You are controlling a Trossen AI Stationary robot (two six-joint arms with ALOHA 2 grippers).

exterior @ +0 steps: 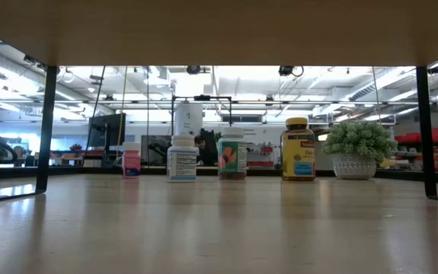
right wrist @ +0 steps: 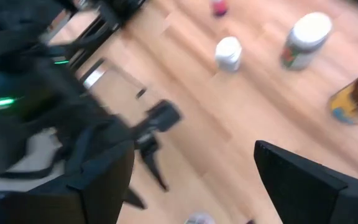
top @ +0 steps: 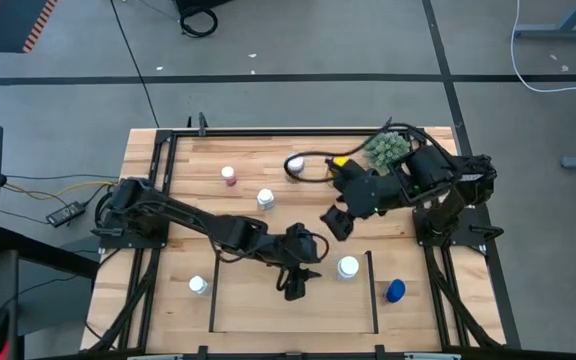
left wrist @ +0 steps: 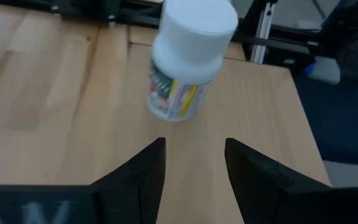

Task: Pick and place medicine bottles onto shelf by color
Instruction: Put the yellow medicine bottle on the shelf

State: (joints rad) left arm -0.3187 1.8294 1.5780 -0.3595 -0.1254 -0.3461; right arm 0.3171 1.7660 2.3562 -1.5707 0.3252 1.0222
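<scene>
Left gripper stood open and empty over the shelf; one white-capped bottle stood just ahead, untouched. Right gripper hung wide open, empty, above the surface.

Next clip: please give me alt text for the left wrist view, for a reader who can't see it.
A white-capped medicine bottle with a colourful label stands on the light wood shelf, just ahead of the left gripper. The gripper's two dark fingers are open with bare wood between them, holding nothing. Black frame rails run behind the bottle.

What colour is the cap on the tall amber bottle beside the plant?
Yellow. The bottle shows it best in the low view.
</scene>
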